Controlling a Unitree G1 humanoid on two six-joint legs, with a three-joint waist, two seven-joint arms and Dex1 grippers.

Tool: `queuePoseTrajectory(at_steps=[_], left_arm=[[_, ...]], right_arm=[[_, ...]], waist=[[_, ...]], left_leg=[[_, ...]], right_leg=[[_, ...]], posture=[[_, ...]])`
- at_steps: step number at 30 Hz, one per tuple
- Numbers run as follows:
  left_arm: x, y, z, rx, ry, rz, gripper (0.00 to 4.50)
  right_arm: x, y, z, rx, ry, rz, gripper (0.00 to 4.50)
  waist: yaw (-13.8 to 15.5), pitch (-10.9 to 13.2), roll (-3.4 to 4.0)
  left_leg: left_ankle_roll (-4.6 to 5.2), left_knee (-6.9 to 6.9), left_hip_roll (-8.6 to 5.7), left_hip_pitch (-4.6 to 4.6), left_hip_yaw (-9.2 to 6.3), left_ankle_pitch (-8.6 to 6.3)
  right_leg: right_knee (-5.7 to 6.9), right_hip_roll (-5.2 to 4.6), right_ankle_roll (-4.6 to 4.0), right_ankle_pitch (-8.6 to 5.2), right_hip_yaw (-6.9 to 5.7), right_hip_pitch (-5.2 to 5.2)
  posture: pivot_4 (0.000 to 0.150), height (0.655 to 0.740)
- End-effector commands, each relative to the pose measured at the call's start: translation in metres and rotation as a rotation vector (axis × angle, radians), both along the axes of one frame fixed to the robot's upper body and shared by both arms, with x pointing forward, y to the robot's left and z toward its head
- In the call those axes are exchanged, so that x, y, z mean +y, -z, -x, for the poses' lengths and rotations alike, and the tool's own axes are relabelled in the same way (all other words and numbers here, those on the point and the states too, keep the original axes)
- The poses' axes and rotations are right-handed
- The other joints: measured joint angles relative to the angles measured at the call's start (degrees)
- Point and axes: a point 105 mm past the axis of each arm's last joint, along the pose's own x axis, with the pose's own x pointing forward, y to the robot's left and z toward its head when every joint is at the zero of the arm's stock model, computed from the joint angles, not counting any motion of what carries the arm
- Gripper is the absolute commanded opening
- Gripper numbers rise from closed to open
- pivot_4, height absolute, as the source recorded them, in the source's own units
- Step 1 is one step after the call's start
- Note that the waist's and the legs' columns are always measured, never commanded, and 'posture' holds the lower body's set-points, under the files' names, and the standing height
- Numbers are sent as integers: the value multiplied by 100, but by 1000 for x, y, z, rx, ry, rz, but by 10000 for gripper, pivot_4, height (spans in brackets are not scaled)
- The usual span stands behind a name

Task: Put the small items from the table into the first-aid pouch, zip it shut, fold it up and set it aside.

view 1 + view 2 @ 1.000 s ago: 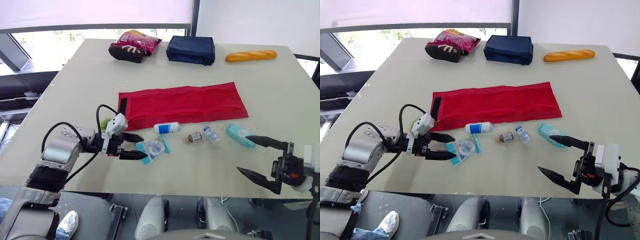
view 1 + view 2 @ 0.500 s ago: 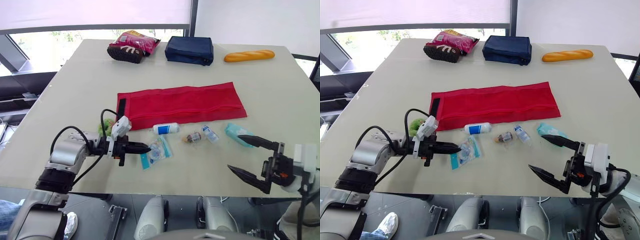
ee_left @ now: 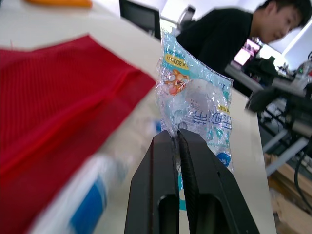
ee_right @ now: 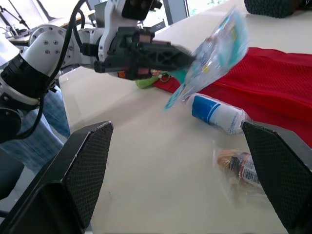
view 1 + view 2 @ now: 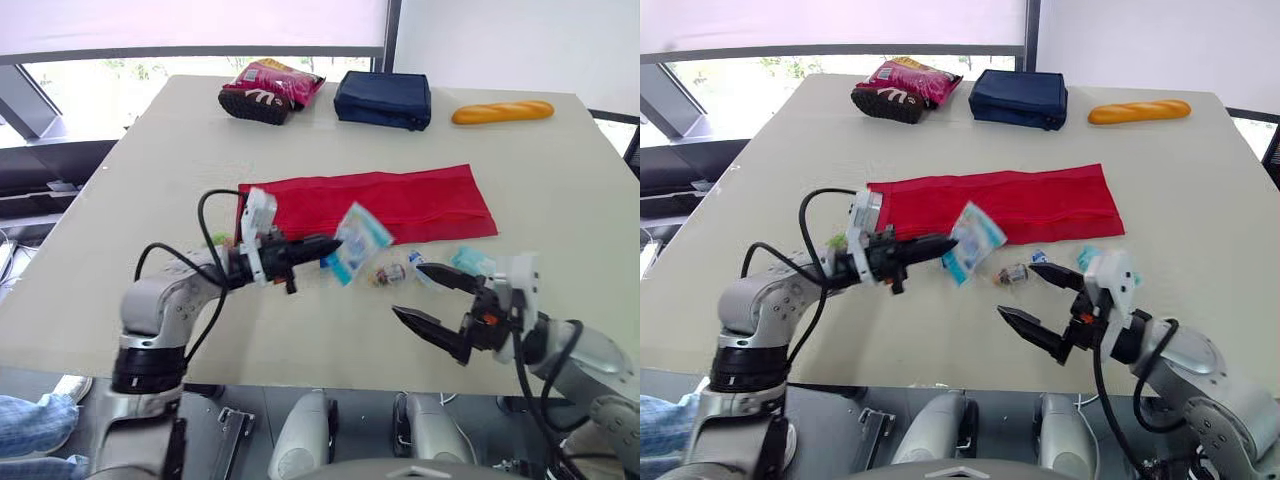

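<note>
Left gripper pinches a clear packet, held off the table
Packet hangs tilted over the near edge of the red pouch, which lies flat mid-table. Right gripper spread wide, near a white tube and a vial, touching neither

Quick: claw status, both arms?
Left claw: closed on the clear packet.
Right claw: open, holding nothing.
</note>
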Motion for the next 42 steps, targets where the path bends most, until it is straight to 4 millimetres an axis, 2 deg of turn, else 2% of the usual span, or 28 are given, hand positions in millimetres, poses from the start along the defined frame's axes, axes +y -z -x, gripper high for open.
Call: queuePoseTrajectory(at_steps=[1,6,12,19,24,26,27,29,30,34,35,42], left_arm=[[-11,-24,-2,-30,-68,114,382],[-21,-19,12,-27,-17,82,382],[-17,-15,23,-43,99,-12,382],[-18,-8,36,-64,241,-99,382],[-15,-6,31,-67,245,-120,382],[-15,-6,29,-73,246,-126,0],[-16,-7,29,-76,248,-126,0],[-19,-7,29,-81,259,-126,0],[-20,-8,30,-83,264,-125,0],[-23,-8,31,-85,274,-123,0],[-23,-8,31,-86,274,-123,0],[-20,-8,30,-81,262,-120,0]], right_arm=[[10,-13,-11,32,27,-50,45000],[18,-26,-22,57,59,-126,45000],[9,-29,-29,101,28,-85,45000],[16,-38,-21,203,-99,-112,45000],[18,-36,-18,251,-119,-102,45000],[17,-35,-19,263,-108,-100,39792],[17,-34,-18,270,-108,-93,33324],[18,-32,-18,285,-98,-86,29172],[19,-32,-18,289,-96,-86,25192],[23,-32,-19,303,-90,-104,4539],[24,-32,-19,307,-88,-107,875],[23,-29,-20,318,-71,-105,355]], waist=[[-1,1,-1],[2,1,0],[13,1,1],[3,1,1],[9,1,1],[6,1,1],[5,1,1],[5,1,1],[5,1,1],[5,1,1],[5,1,1],[5,1,1]], left_leg=[[0,0,2,-1,-4,0],[-2,2,2,-10,-28,2],[-2,4,-2,-24,-41,2],[-2,8,-1,-28,-47,2],[-2,8,0,-30,-48,2],[-1,8,-1,-30,-47,2],[-1,9,-1,-30,-46,2],[-1,8,-1,-31,-46,2],[-1,8,-1,-31,-47,2],[-1,8,0,-31,-47,2],[-1,8,0,-31,-47,2],[-1,8,0,-32,-47,2]], right_leg=[[0,4,1,0,-1,0],[1,31,0,1,9,0],[-3,50,-11,-5,27,-4],[-4,75,-17,-9,60,-4],[-5,75,-18,-9,61,-5],[-5,75,-16,-11,65,-5],[-6,75,-15,-10,68,-5],[-6,75,-13,-9,68,-5],[-5,75,-10,-6,68,-5],[-5,75,-10,-7,68,-6],[-5,75,-10,-7,68,-6],[-6,75,-9,-8,68,-6]], posture=[[1500,7164],[1500,7164],[1500,7164],[1500,7164],[1500,7164],[1500,7164],[1500,7164],[1500,7164],[1500,7164],[1500,7164],[1500,7164],[1500,7164]])
